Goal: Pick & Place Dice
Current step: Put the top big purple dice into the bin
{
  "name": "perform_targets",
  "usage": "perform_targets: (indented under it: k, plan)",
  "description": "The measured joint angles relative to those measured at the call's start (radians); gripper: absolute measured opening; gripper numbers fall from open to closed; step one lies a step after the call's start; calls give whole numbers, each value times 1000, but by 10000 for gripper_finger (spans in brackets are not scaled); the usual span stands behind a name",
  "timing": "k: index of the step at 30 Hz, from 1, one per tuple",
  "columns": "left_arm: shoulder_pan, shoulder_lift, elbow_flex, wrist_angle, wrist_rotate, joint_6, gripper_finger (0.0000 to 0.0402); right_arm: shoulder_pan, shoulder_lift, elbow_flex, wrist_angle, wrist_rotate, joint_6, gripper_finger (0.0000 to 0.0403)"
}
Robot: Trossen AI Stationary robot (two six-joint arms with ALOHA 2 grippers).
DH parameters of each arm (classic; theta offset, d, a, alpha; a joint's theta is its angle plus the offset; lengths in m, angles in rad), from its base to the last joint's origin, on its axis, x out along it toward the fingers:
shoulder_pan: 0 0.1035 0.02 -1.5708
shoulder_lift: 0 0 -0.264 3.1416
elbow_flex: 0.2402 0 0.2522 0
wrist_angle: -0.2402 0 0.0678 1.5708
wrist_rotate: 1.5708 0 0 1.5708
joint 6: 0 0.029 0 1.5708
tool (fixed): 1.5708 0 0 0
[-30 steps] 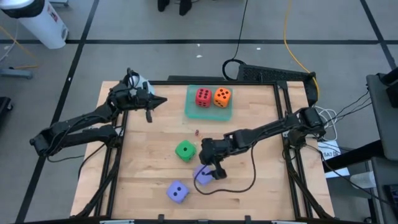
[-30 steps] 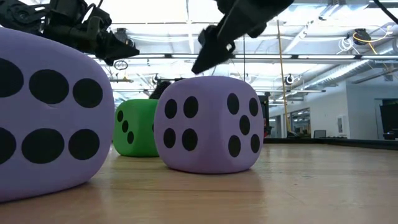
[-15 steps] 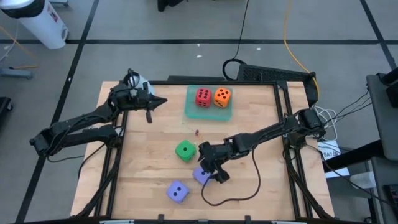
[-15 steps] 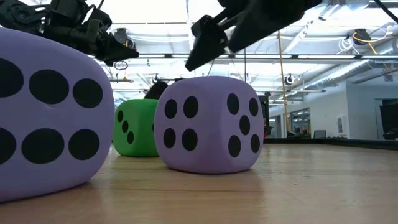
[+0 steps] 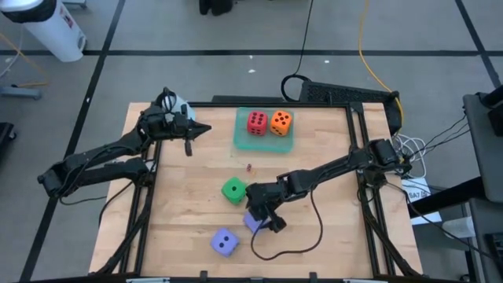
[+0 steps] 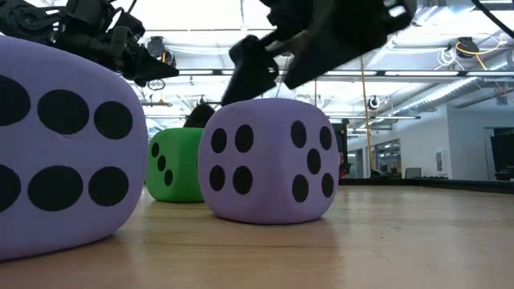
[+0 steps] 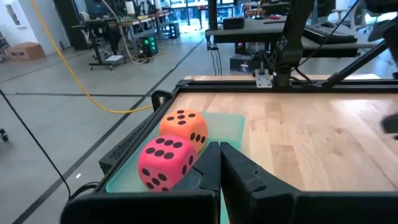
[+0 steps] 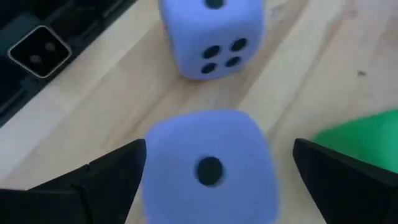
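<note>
My right tool (image 5: 259, 214) hangs over the nearer purple die (image 5: 253, 222), jaws spread wide, one finger to each side of it, as the right wrist view shows: the die (image 8: 208, 168) sits between my fingertips (image 8: 109, 171) with a one-pip face up. I hold wide because the cube is soft and broad, and I want both pads past its edges before I close. Nothing is gripped yet; the die rests on the desk (image 5: 189, 196).

The green die (image 5: 233, 190) lies just beside, so I judge I must come down straight or I will nudge it. The other purple die (image 5: 224, 242) sits nearer the desk's front edge, apart.

The red die (image 5: 257, 122) and orange die (image 5: 281, 121) already sit in the tray (image 5: 244, 141), which is why I take that as the goal.

My left tool (image 5: 189, 140) waits shut near the tray, out of the way.
</note>
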Motion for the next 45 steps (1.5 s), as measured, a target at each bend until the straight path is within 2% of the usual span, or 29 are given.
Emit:
perform_targets:
  k: [7, 17, 22, 26, 32, 35, 39, 43, 45]
  plan:
    - [0, 0, 0, 1, 0, 30, 3, -14, 63, 0, 7, -65, 3, 396]
    - [0, 0, 0, 2, -11, 49, 3, -18, 87, 0, 11, -30, 61, 393]
    - [0, 0, 0, 2, -24, 48, 3, -17, 87, -1, -20, 13, 106, 365]
    - [0, 0, 0, 15, -24, 52, 3, -43, 81, -11, -2, 25, 225, 333]
    - [0, 0, 0, 65, -11, 4, 3, -69, 23, -18, 74, 62, 299, 321]
    - [0, 0, 0, 70, -5, 7, 3, -66, -35, -17, 90, 64, 302, 324]
    - [0, 0, 0, 83, -5, 7, 3, -61, -135, -17, 75, 127, 305, 322]
    - [0, 0, 0, 96, -5, 4, 3, -87, -255, -16, 80, 308, 293, 322]
    - [0, 0, 0, 101, -6, 14, 3, -125, -297, -12, 77, 348, 289, 322]
